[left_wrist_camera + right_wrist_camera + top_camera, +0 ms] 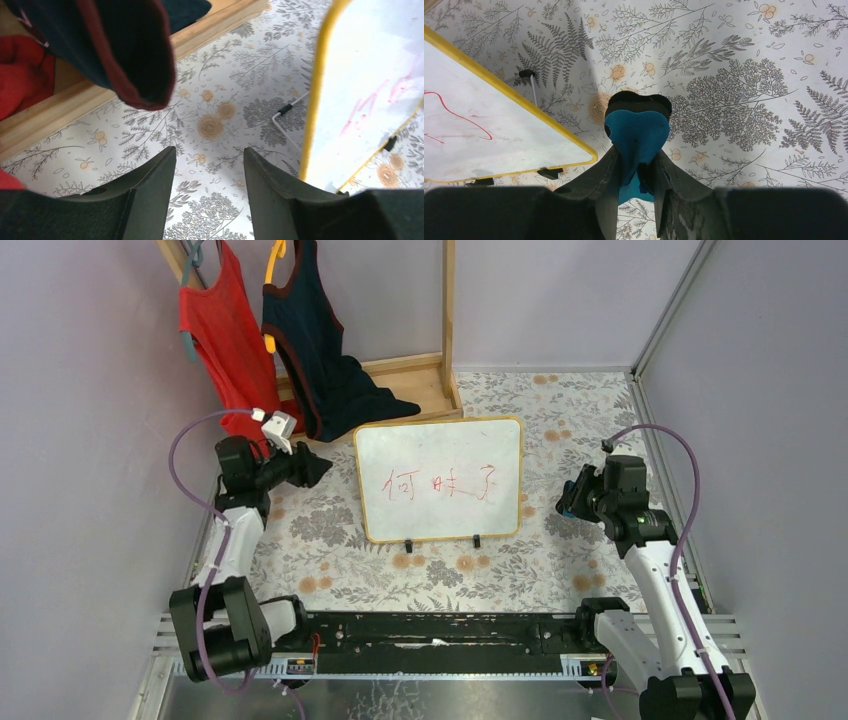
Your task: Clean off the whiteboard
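The whiteboard stands propped in the middle of the table, yellow-framed, with red characters on its face and two black feet at its lower edge. It also shows in the left wrist view and the right wrist view. My left gripper is open and empty, just left of the board's left edge; its fingers frame bare tablecloth. My right gripper is shut on a blue eraser with a black pad at its tip, held right of the board's right edge, apart from it.
A wooden rack stands at the back with a red vest and a dark navy vest hanging on it; the navy vest hangs close above my left gripper. A floral cloth covers the table. Grey walls close in left and right.
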